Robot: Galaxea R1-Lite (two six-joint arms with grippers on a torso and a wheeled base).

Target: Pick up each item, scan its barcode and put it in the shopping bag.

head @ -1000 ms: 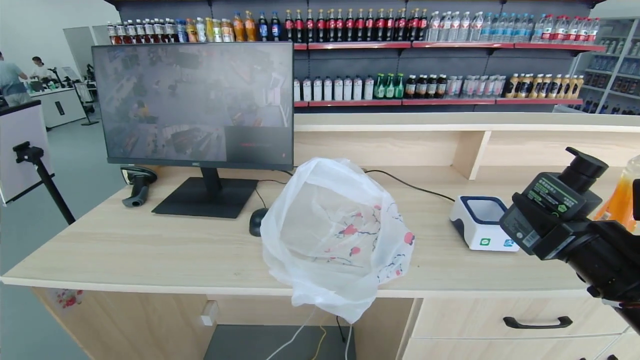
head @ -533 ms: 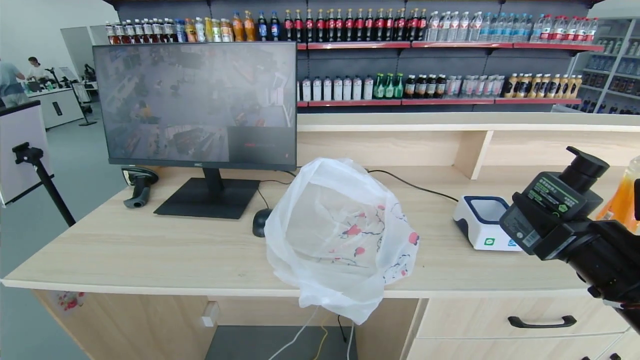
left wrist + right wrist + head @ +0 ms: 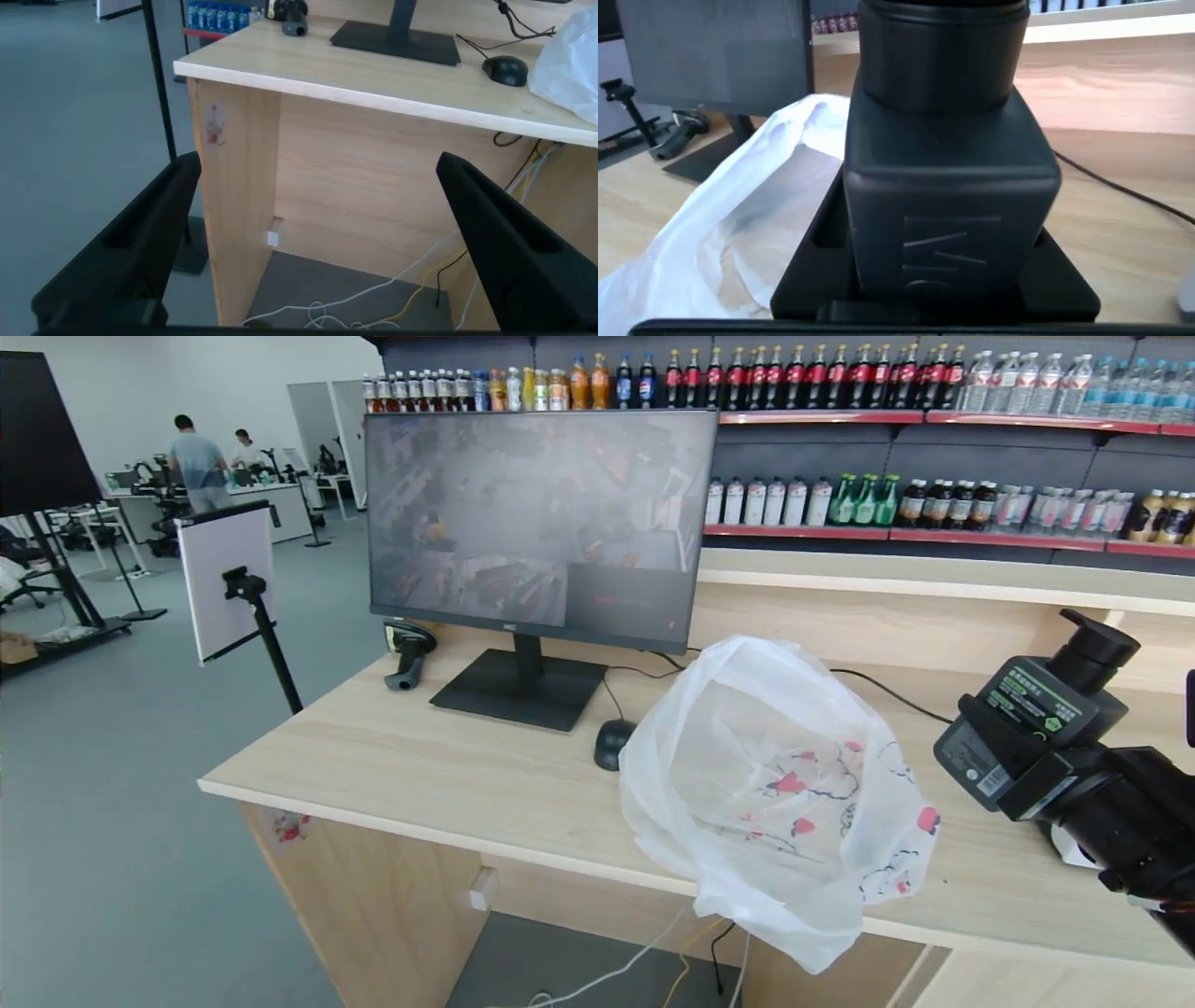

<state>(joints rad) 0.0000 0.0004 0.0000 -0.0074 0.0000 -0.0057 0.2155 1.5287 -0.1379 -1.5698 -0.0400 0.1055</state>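
Clamping our right fingers [image 3: 808,280] on the lower body of a dark pump bottle [image 3: 1032,723], we are holding it tilted in the air at about 3 o'clock from the shopping bag [image 3: 775,784], with its green label and barcode panel turned up and outward. We are judging that this pose is serving the scan step, since the grasp is leaving the code uncovered. The shopping bag is sitting puffed up near the front edge of the counter [image 3: 448,775], one corner drooping over it, so we are reckoning that lowering the bottle in from above is the likeliest way in. A monitor [image 3: 532,513] is standing at 10 o'clock from the bag, a mouse [image 3: 613,743] is lying just beside the bag at 9 o'clock, and a handheld scanner [image 3: 408,653] is resting at 9 o'clock from the monitor's stand. Our left fingers [image 3: 140,243] are held level, spread wide and gripping nothing, in front of the counter, a little above the height of its top and well apart from the bag, probably parked out of the way.
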